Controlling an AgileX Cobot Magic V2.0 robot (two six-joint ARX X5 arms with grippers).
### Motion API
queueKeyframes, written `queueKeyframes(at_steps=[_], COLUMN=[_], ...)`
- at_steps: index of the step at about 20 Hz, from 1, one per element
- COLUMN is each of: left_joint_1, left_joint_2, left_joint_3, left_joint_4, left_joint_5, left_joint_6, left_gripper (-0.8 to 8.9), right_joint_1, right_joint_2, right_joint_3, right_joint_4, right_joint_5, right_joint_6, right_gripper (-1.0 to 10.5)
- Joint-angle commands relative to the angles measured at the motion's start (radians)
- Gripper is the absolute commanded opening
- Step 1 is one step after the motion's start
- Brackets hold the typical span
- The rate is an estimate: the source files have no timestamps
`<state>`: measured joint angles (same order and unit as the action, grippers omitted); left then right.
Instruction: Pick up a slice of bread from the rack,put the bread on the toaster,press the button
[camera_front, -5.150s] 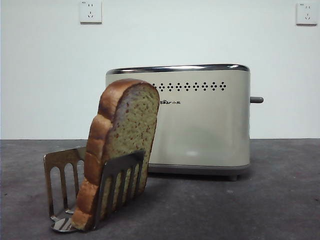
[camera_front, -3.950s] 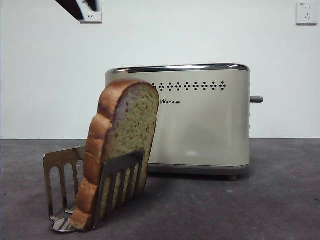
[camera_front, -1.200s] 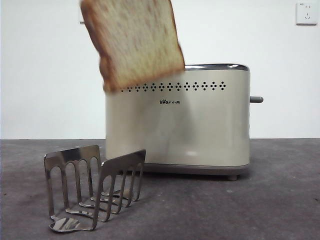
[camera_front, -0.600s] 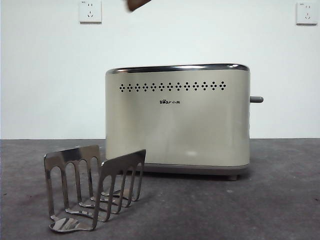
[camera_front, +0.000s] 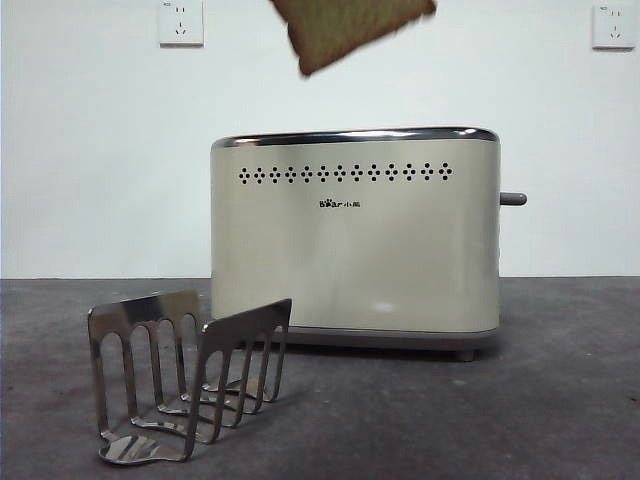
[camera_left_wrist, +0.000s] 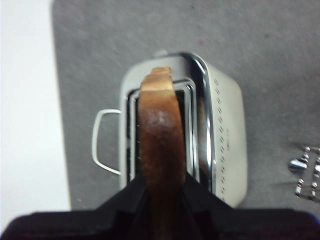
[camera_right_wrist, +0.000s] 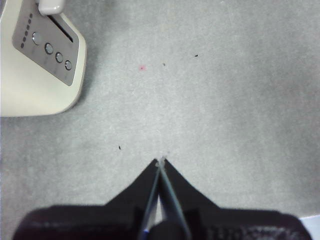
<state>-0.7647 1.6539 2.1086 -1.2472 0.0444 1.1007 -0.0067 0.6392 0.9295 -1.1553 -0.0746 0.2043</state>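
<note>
Two white wall sockets (camera_front: 181, 22) sit high on the wall, and the empty steel rack (camera_front: 190, 375) stands on the grey table (camera_front: 520, 400) in front of the toaster's near corner, nothing blocking the open slot. The left gripper (camera_left_wrist: 162, 192) hangs above the toaster (camera_front: 355, 240), jaws clamped on the slice of bread (camera_left_wrist: 161, 145), crust edge lined up over the slot. From the front, only the slice's speckled brown bottom corner shows, tilted, well clear of the chrome rim. The right gripper (camera_right_wrist: 161, 162) waits over bare table near the toaster's lever (camera_right_wrist: 50, 7) end, jaws pressed together.
</note>
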Motion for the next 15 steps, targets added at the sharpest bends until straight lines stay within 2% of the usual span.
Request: queueKeyframes(at_steps=[1,15], left_joint_1=[0.02,0.062], left_joint_2=[0.038,0.113], left_joint_3=[0.002,0.002], left_joint_4=[-0.024,0.007], left_joint_5=[0.008,0.017], left_joint_6=[0.039,0.059], left_gripper=[-0.14,-0.13], right_joint_1=[0.0,0.0], right_joint_2=[0.0,0.067], right_joint_3=[0.005,0.004], right_joint_4=[0.021,0.056], right_joint_5=[0.005,0.005], right_joint_6=[-0.008,-0.026], right_gripper=[0.0,0.0])
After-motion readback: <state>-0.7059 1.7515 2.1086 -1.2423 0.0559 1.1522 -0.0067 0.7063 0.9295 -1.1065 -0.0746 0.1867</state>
